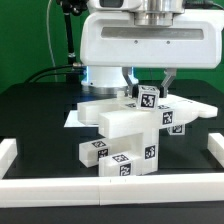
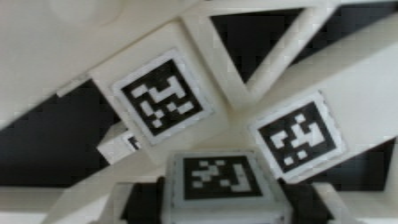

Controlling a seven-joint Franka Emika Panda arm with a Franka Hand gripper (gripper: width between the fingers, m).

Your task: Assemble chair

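White border rail (image 1: 110, 190) runs across the foreground of the exterior view, part of the fence around a black desk (image 1: 35, 120) where a chair (image 1: 125, 135) stands part-built at the centre. The rails are probably there to keep loose parts from sliding off.

Above it, the glossy robot arm (image 1: 140, 40) fills the upper frame. It hangs straight over the pile, which suggests the work in hand is at the top.

The chair parts sit in a stack directly beneath the arm. A lower piece (image 1: 120, 162) rests on the desk with its tags turned toward the camera. A blocky slab (image 1: 118, 120) lies across it, and a flatter piece (image 1: 192, 112) reaches toward the exterior view's right.

The end effector (image 1: 150, 90) is lowered onto the stack's crown, its fingers pressed in on a small tagged block (image 1: 148, 99). Whether the block is being seated or lifted away cannot be told.

In the wrist view the block (image 2: 217, 172) sits close under the camera, with white frame bars (image 2: 267, 60) crossing over dark desk beyond. Two square tags (image 2: 164, 95) on nearby parts face upward, probably so the cameras can track each piece.

No brand, label or legible writing appears; the only markings are the black-and-white tag patterns.
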